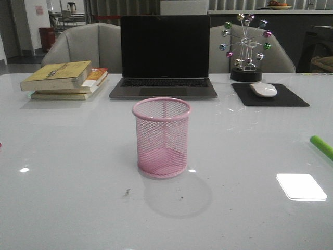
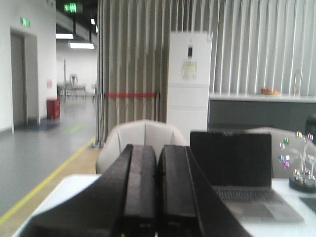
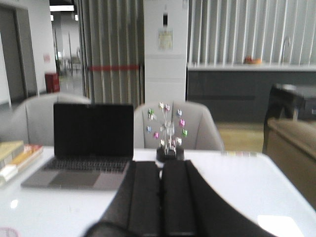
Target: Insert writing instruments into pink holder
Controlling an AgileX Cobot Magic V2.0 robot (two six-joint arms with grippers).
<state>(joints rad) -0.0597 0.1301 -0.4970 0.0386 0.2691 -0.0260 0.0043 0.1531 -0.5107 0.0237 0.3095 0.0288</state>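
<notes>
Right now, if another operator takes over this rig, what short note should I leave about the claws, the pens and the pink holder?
Left claw: shut, holding nothing, raised and looking over the table.
Right claw: shut, holding nothing, also raised.
Pink holder: upright in the middle of the table, in front of the laptop. It is empty.
Green pen: lying on the table at the far right edge of the front view, only partly in frame.
Magenta pen: on the table at the far left edge of the front view, only its tip in frame.
Done: nothing inserted.
Left: pick up both pens, put them in the holder.
</notes>
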